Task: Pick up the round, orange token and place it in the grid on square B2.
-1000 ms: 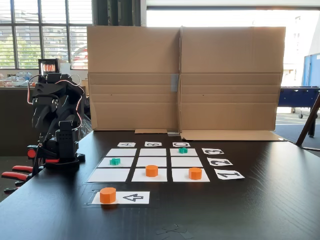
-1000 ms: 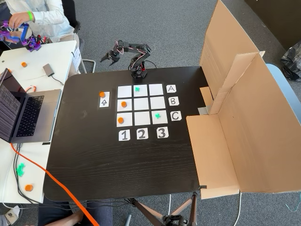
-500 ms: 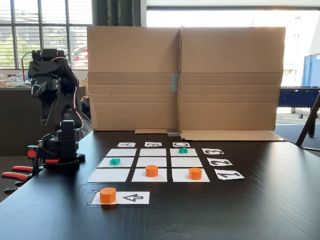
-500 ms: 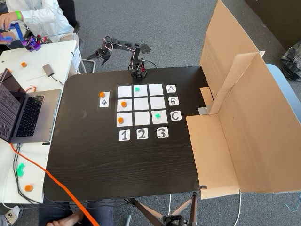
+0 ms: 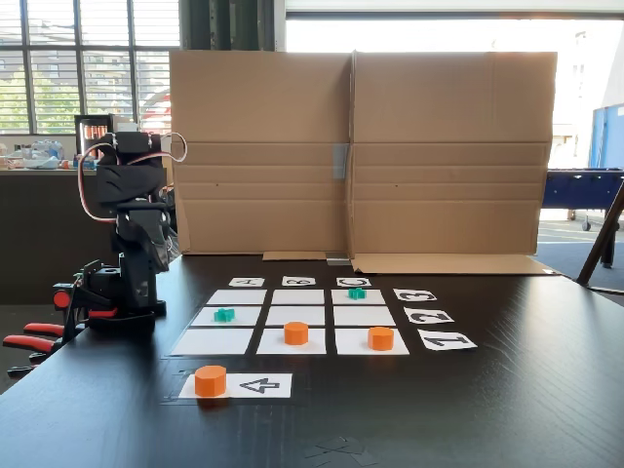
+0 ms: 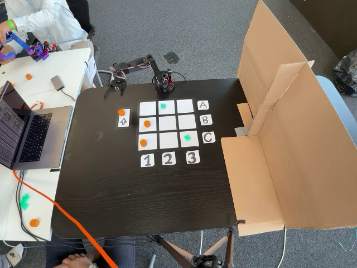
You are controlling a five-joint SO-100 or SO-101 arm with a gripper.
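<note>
The arm has swung out over the counter's [image 6: 167, 190] corner, bringing the tool [image 6: 115, 86] toward the round, orange token [image 6: 121, 112] waiting on the arrow card [image 6: 124, 119] beside the grid [image 6: 168, 140]; its opening I cannot tell, nothing seemingly held.

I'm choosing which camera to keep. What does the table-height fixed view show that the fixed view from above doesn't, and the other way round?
Table height: the windows behind the arm and the red clamp handles beside its base.
From above: the laptop, a person's sleeve, spare tokens on the side table, the tripod, and the gripper near the table's edge.
Both: the grid, the cardboard screen, and the orange token on the arrow card.
</note>
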